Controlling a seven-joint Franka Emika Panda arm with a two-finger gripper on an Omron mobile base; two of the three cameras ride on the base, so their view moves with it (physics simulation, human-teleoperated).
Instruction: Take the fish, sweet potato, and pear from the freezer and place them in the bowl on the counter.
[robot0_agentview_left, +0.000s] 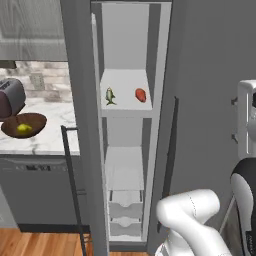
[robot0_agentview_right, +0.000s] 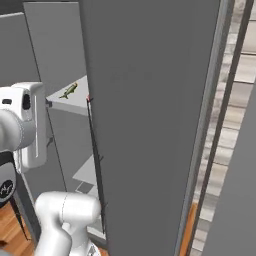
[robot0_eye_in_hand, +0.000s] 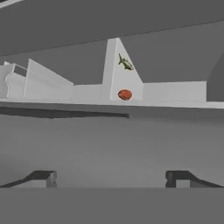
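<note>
Fish (robot0_agentview_left: 110, 96) beside sweet potato (robot0_agentview_left: 141, 94) on freezer (robot0_agentview_left: 125, 114) shelf, toaster (robot0_agentview_left: 10, 96) behind bowl (robot0_agentview_left: 35, 121)

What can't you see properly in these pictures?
- Sweet potato: right base view, hidden behind the freezer door.
- Bowl: left base view, its left rim sits at the picture edge; the yellow-green fruit inside is too small to name surely.
- Fish: hand view, tiny and far.
- Gripper: hand view, only the tips show at the bottom.

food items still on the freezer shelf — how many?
2. The fish lies on the left of the white shelf, the sweet potato on its right. The pear is already in the bowl. Lower drawers could hide more.
</note>
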